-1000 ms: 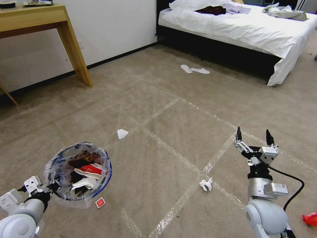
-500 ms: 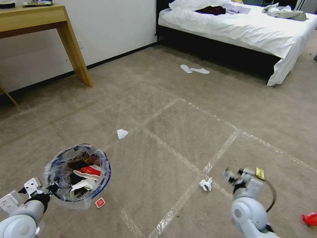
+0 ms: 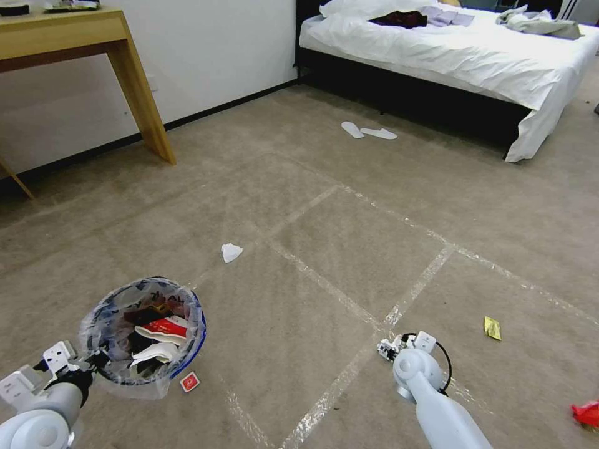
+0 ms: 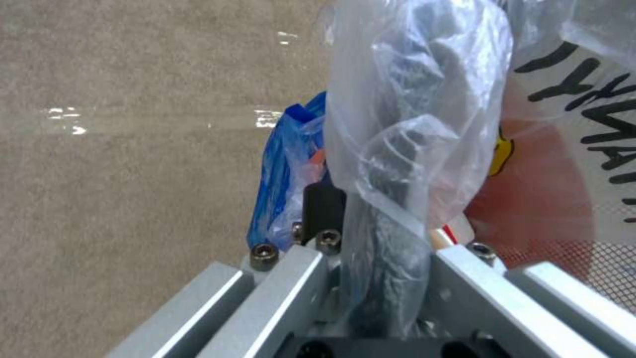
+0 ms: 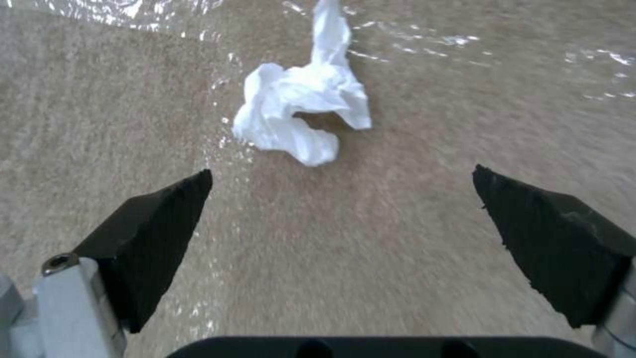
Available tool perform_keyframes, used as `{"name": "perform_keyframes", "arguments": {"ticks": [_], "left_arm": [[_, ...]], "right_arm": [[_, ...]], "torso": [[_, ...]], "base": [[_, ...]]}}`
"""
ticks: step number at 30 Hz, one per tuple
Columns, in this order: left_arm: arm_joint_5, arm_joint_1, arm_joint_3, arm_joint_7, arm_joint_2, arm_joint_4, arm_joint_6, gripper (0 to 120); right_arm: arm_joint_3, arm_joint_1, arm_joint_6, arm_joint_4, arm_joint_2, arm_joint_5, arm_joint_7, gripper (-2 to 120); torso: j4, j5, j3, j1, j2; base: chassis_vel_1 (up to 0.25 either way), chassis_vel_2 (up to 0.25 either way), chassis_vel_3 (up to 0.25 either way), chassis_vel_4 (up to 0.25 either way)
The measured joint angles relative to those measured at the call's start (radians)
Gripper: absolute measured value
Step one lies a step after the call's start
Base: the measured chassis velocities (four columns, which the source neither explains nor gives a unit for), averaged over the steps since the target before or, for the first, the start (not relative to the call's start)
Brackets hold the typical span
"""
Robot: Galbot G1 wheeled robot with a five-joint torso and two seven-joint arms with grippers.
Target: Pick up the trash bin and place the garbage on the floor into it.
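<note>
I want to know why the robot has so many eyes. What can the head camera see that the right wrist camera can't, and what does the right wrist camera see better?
Head view only: the trash bin held by the left end effector, a second tissue, a yellow wrapper, a red wrapper and a small red packet.

Better in the right wrist view: the right end effector, its fingers spread wide apart.

Both: the crumpled white tissue on the taped carpet floor, just ahead of the right arm.
</note>
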Motion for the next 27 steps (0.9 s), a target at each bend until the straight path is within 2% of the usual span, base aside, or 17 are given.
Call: {"name": "perform_keyframes", "arguments": {"ticks": [6, 8, 16, 19, 27], "left_arm": [[0.003, 0.005, -0.001, 0.000, -0.001, 0.001, -0.001, 0], [0.003, 0.010, -0.004, 0.000, -0.001, 0.000, -0.001, 0], [0.002, 0.019, -0.010, 0.000, -0.001, -0.008, -0.005, 0], [0.002, 0.028, -0.015, 0.002, -0.001, -0.009, -0.012, 0], [0.002, 0.037, -0.024, 0.004, 0.004, -0.008, -0.015, 0]], "right_arm": [[-0.020, 0.046, 0.024, -0.114, 0.008, -0.042, -0.065, 100], [-0.033, 0.088, 0.038, -0.205, 0.016, -0.057, -0.109, 100], [-0.052, 0.137, 0.061, -0.291, 0.027, -0.084, -0.170, 100], [-0.069, 0.186, 0.087, -0.372, 0.039, -0.122, -0.220, 100], [-0.074, 0.241, 0.114, -0.460, 0.048, -0.172, -0.261, 100]], "torso": [[0.0000, 0.0002, 0.000, 0.000, 0.000], [-0.0001, 0.0001, 0.000, 0.000, 0.000], [0.0000, 0.0001, 0.000, 0.000, 0.000], [0.0001, 0.0001, 0.000, 0.000, 0.000], [0.0001, 0.0000, 0.000, 0.000, 0.000]], "base": [[0.000, 0.000, 0.000, 0.000], [0.000, 0.000, 0.000, 0.000], [0.000, 0.000, 0.000, 0.000], [0.000, 0.000, 0.000, 0.000], [0.000, 0.000, 0.000, 0.000]]}}
